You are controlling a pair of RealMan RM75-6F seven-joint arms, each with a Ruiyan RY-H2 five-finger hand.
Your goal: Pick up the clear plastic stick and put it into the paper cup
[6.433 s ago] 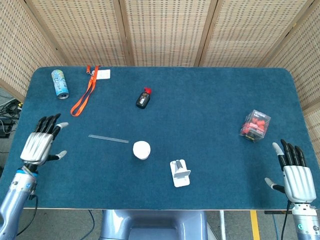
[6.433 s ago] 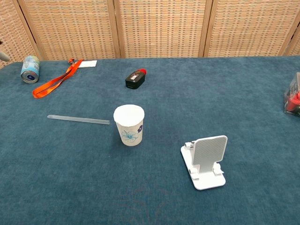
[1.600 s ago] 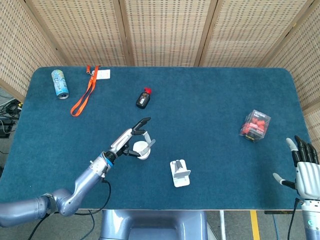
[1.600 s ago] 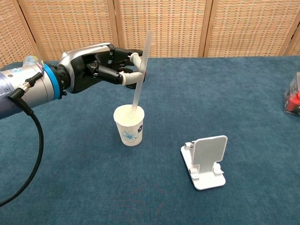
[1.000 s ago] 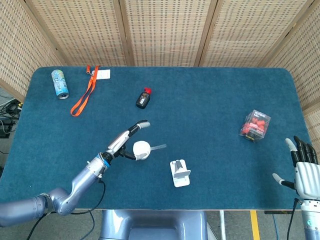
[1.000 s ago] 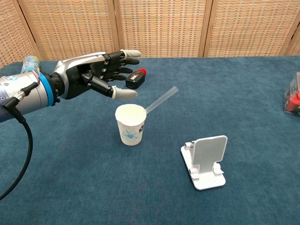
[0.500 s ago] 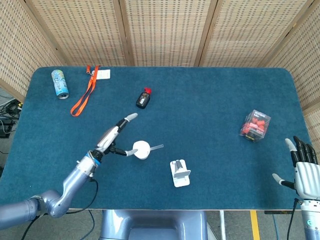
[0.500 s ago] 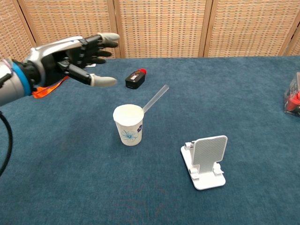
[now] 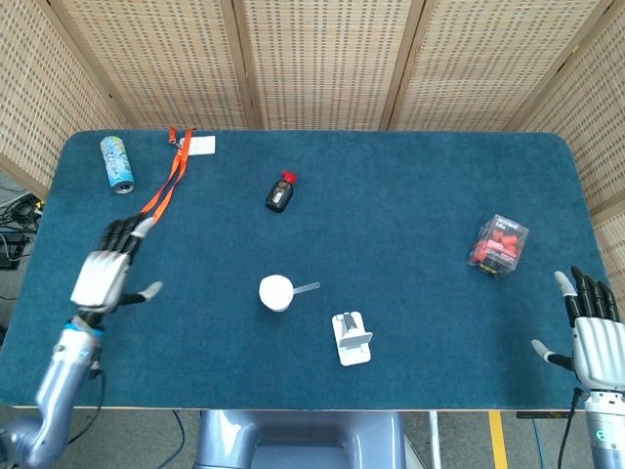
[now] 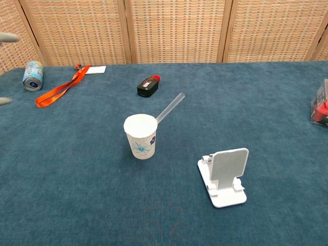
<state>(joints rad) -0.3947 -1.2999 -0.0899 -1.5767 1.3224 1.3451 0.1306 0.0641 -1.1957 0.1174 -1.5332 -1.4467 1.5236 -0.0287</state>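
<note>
Far left of the paper cup (image 9: 276, 292), the robot's left hand (image 9: 104, 272) hovers over the blue table (image 9: 410, 215), fingers spread, holding nothing. The paper cup stands upright mid-table; the clear plastic stick (image 10: 169, 108) sits inside it, leaning out over the rim toward the right. Just right of the cup, nearer the robot, stands a white phone stand (image 10: 225, 177). Far right of the cup, the right hand (image 9: 593, 332) is spread and empty.
</note>
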